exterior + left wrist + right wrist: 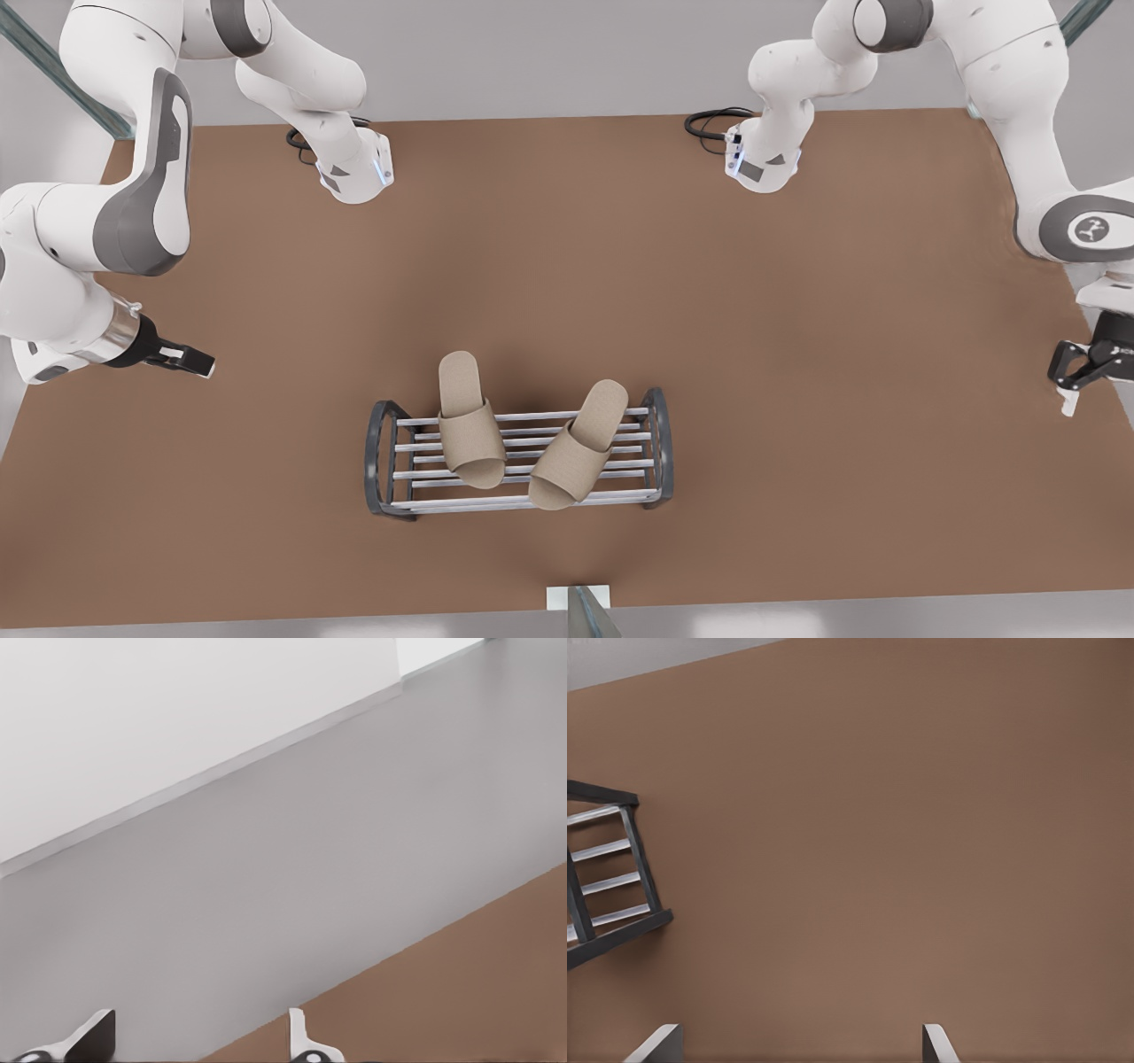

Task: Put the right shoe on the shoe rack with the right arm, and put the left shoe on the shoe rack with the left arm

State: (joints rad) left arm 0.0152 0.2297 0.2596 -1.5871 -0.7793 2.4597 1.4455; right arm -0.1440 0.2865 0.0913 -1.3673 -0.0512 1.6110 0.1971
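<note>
At the middle left of the front view, the right gripper point(204, 364) hangs over bare table with its fingers spread wide, holding nothing. In the lower centre, the shoe rack point(620, 496) carries both shoes: one slipper point(469, 425) lies straight and the other slipper point(580, 447) is angled, their heels overhanging the bars. At the far right edge, the left gripper point(1067, 390) is open less wide and empty. The job looks done, with both arms parked clear of the rack.
</note>
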